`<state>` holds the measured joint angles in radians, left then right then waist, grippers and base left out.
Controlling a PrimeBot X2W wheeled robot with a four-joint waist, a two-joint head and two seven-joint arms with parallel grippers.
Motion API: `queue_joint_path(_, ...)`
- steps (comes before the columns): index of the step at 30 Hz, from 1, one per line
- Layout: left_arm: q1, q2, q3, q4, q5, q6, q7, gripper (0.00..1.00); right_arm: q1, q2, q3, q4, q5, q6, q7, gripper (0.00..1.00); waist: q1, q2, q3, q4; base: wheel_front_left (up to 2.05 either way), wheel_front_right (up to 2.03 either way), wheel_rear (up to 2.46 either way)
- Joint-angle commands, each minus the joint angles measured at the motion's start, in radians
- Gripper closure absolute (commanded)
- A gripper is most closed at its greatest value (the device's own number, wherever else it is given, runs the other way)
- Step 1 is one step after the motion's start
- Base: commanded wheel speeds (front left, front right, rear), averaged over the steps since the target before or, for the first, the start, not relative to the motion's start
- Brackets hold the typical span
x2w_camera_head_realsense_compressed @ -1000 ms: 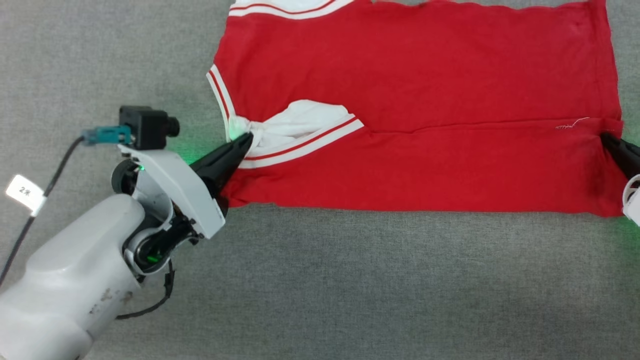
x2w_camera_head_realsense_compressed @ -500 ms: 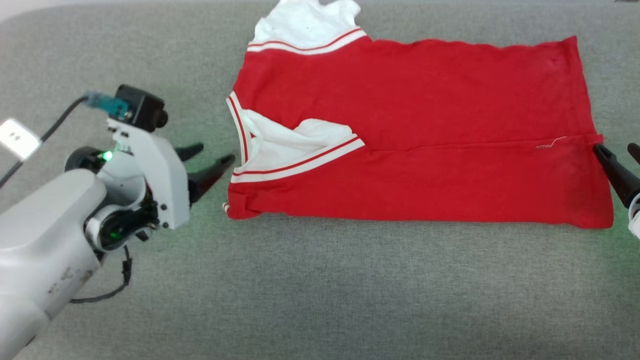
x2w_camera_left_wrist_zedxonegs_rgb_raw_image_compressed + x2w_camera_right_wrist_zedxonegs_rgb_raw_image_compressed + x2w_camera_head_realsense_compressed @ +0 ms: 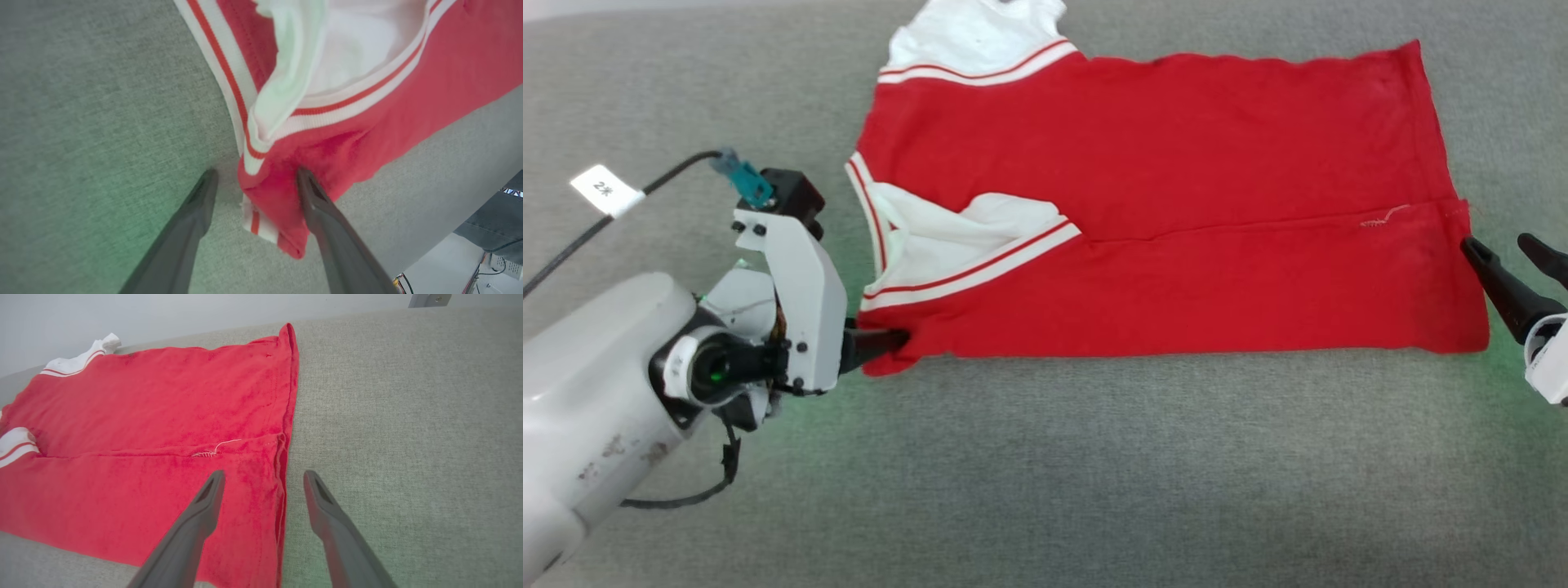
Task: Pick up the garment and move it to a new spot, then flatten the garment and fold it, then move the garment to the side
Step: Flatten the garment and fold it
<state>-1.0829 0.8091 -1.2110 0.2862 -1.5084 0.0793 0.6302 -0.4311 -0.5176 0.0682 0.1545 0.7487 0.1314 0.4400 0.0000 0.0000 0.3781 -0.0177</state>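
The garment (image 3: pixel 1176 163), a red jersey with white striped-trim sleeves, lies spread on the grey surface, its near long side folded over the body. My left gripper (image 3: pixel 886 341) is at its near left corner. In the left wrist view that gripper (image 3: pixel 256 177) is open, and the bunched red corner (image 3: pixel 282 212) lies between the dark fingers (image 3: pixel 322 212). My right gripper (image 3: pixel 1499 245) stands open just off the right hem. In the right wrist view it (image 3: pixel 263 477) hovers over the hem edge of the garment (image 3: pixel 143 416), one finger above the cloth and one above the bare surface.
Grey fabric surface (image 3: pixel 1045 474) stretches wide in front of the garment. A black cable with a white tag (image 3: pixel 605 189) runs to the left wrist. The surface's edge and some equipment (image 3: pixel 490 220) show at the lower right of the left wrist view.
Both grippers have opened and let go of the garment. The left one left the folded sleeve and moved to the near left corner. The head camera has shifted.
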Motion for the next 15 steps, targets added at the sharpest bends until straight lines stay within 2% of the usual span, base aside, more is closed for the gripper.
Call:
queue_joint_path(1,0.024,-0.01,-0.001,0.01,-0.018,-0.009,0.006,0.02,-0.011,-0.002,0.002,-0.007,0.002,-0.002,0.001,0.0,0.0,0.0,0.025,-0.024,0.0,0.0,0.0)
queue_joint_path(2,0.034,-0.017,0.002,0.017,-0.032,-0.01,0.006,0.29,-0.012,-0.005,0.006,-0.009,-0.003,-0.002,0.004,0.0,0.0,0.0,0.03,-0.027,0.0,0.0,0.0)
queue_joint_path(3,0.041,-0.022,0.0,0.02,-0.035,-0.019,0.009,0.61,-0.012,-0.01,0.011,-0.013,-0.008,-0.002,0.007,0.0,0.0,0.0,0.033,-0.03,0.0,0.0,0.0)
queue_joint_path(4,0.047,-0.026,-0.001,0.02,-0.041,-0.03,0.011,0.86,-0.012,-0.017,0.018,-0.018,-0.012,-0.002,0.009,0.0,0.0,0.0,0.035,-0.032,0.0,0.0,0.0)
queue_joint_path(5,0.053,-0.032,-0.001,0.021,-0.05,-0.037,0.012,1.0,-0.013,-0.027,0.029,-0.027,-0.016,-0.002,0.017,0.0,0.0,0.0,0.037,-0.032,0.0,0.0,0.0)
queue_joint_path(10,0.053,-0.036,0.008,0.014,-0.039,-0.071,-0.016,1.0,-0.02,-0.109,0.115,-0.075,-0.034,-0.002,0.092,0.0,0.0,0.0,0.042,-0.024,0.0,0.0,0.0)
queue_joint_path(15,0.043,-0.048,0.008,0.011,-0.02,-0.088,-0.03,1.0,-0.056,-0.184,0.212,-0.088,-0.054,-0.002,0.241,0.0,0.0,0.0,0.047,-0.011,0.0,0.0,0.0)
